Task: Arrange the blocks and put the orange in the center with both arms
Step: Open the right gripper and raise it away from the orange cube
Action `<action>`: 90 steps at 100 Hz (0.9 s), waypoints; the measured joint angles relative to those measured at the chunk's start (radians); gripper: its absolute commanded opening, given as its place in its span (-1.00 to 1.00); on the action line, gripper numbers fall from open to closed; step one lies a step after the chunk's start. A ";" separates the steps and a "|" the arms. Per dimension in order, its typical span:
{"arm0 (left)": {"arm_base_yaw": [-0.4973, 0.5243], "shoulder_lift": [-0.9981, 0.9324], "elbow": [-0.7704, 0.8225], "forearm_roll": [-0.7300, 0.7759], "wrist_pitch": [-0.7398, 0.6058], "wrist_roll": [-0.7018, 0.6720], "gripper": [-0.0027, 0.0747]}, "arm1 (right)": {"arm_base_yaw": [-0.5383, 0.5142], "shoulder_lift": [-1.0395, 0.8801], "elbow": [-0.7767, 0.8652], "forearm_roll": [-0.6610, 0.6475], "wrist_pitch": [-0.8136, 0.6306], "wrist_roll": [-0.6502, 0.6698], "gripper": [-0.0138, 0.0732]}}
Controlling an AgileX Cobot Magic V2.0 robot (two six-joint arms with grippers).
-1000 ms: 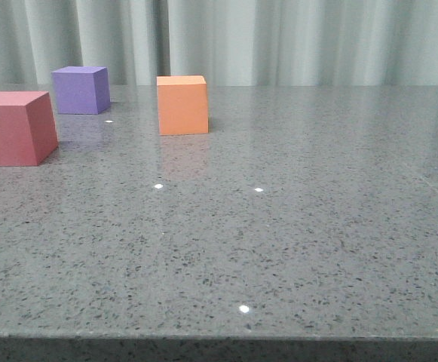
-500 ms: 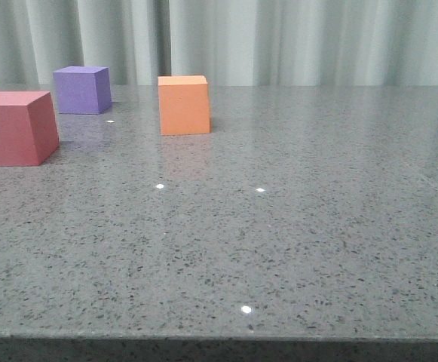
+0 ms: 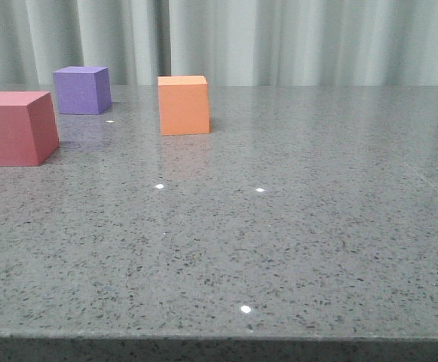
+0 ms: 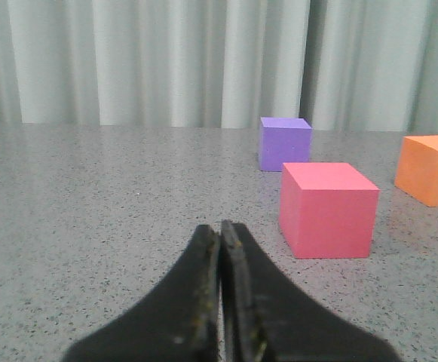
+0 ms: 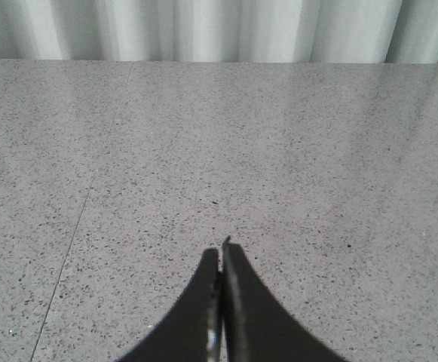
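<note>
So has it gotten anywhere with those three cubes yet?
Not visibly. The red-pink cube, purple cube and orange cube sit apart at the table's left, orange at the right end, not between the others. The left gripper and right gripper have jaws closed and hold nothing. All arranging remains.

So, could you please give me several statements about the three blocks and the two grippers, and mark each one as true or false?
1. The orange cube stands between the other two cubes in the front view. False: it is to the right of both the purple cube and the red-pink cube.
2. The left gripper is shut and holds nothing. True.
3. The purple cube rests on top of the red-pink cube. False: it stands on the table, behind the red-pink cube.
4. The right gripper holds the orange cube. False: it is shut on nothing, and the right wrist view shows no cube.
5. No cube touches another. True.
</note>
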State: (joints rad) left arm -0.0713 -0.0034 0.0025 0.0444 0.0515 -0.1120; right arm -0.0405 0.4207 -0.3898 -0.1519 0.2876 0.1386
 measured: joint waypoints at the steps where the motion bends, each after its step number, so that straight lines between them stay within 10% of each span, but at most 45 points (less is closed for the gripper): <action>1: 0.000 0.000 0.000 0.000 0.000 0.000 -0.98 | 0.000 0.000 0.000 0.000 0.000 0.000 -0.84; 58: 0.000 0.000 -0.002 -0.006 -0.088 0.000 -0.98 | 0.000 0.000 0.000 0.000 -0.002 0.000 -0.84; 90: 0.000 0.147 -0.317 -0.085 0.174 0.000 -0.98 | 0.000 0.000 0.000 0.000 -0.002 0.000 -0.84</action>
State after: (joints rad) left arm -0.0713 0.1431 -0.3143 -0.0404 0.2250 -0.1120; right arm -0.0405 0.4207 -0.3899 -0.1519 0.2853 0.1386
